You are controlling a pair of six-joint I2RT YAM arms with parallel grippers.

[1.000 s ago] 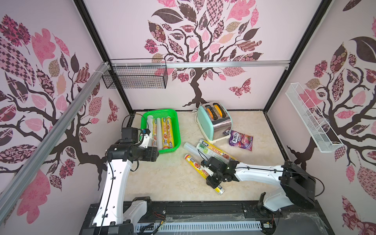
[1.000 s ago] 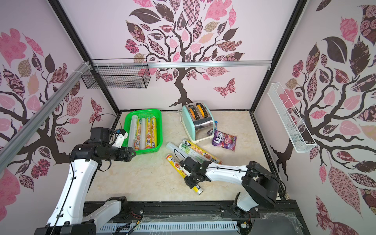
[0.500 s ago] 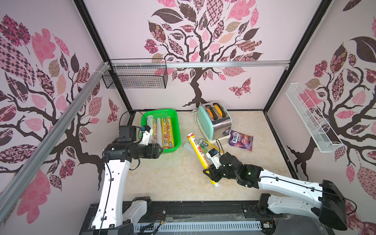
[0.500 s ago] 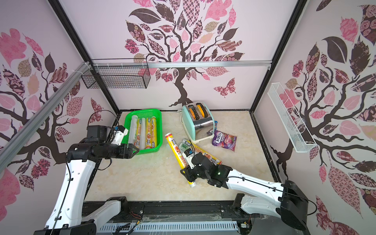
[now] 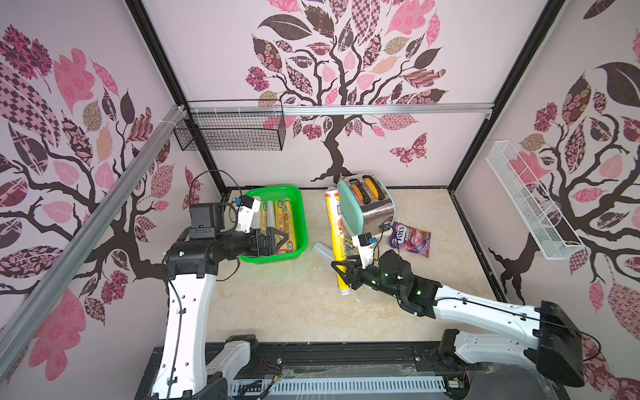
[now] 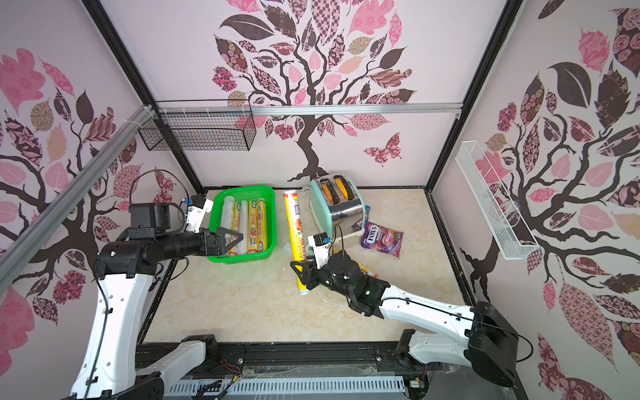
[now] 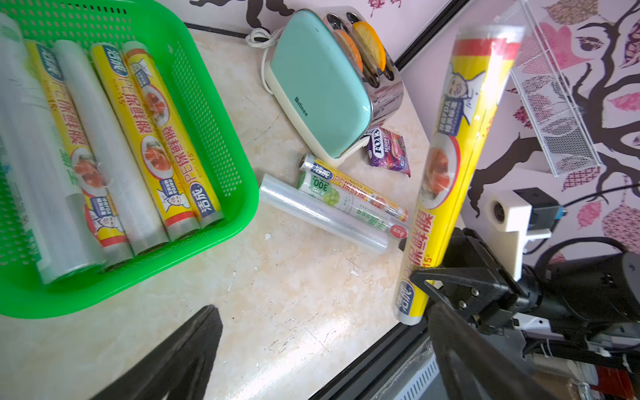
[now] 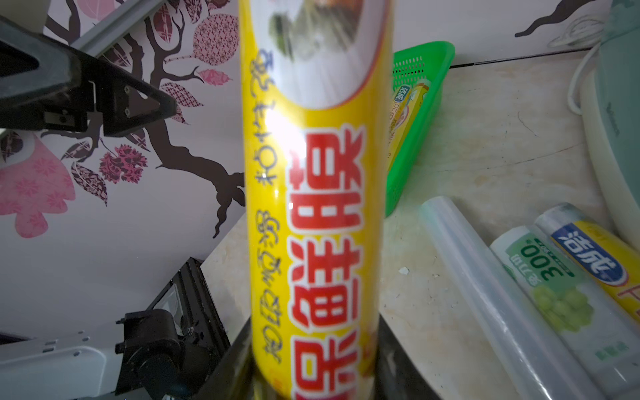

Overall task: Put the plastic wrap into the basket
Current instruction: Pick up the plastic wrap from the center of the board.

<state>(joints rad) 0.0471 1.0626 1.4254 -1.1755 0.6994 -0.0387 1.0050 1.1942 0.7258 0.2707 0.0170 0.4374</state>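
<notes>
The marble-look table (image 5: 294, 311) carries everything. At its far left sits the green basket (image 5: 302, 221), its long side pointing away from the robot, so a roll goes in cleanly only if it is turned parallel to the long walls. Five rolls of plastic wrap (image 7: 114, 145) lie in it side by side and cover most of its floor. The next one will probably have to squeeze against a wall or rest on top.

The mint toaster (image 5: 367, 204) stands at the back and has no part in the job.

The held yellow roll (image 5: 334, 235) is up off the table and steeply tilted, with its free end toward the toaster. It is gripped close to its lower end, most likely because that end was easiest to reach among its neighbours. So far from the middle, the long free length could swing or slip.

Three loose rolls lie touching, side by side, in front of the toaster: a clear roll (image 7: 322, 213), a green-print roll (image 7: 346, 201) and a second yellow roll (image 7: 360, 188). The purple candy bag (image 5: 410, 239) lies just beside the toaster.

The right end effector (image 5: 341, 275) is clamped on the held yellow roll. The left end effector (image 5: 277, 242) hangs over the basket's near end, jaws spread wide and empty. It seems placed to receive or steady the roll.
</notes>
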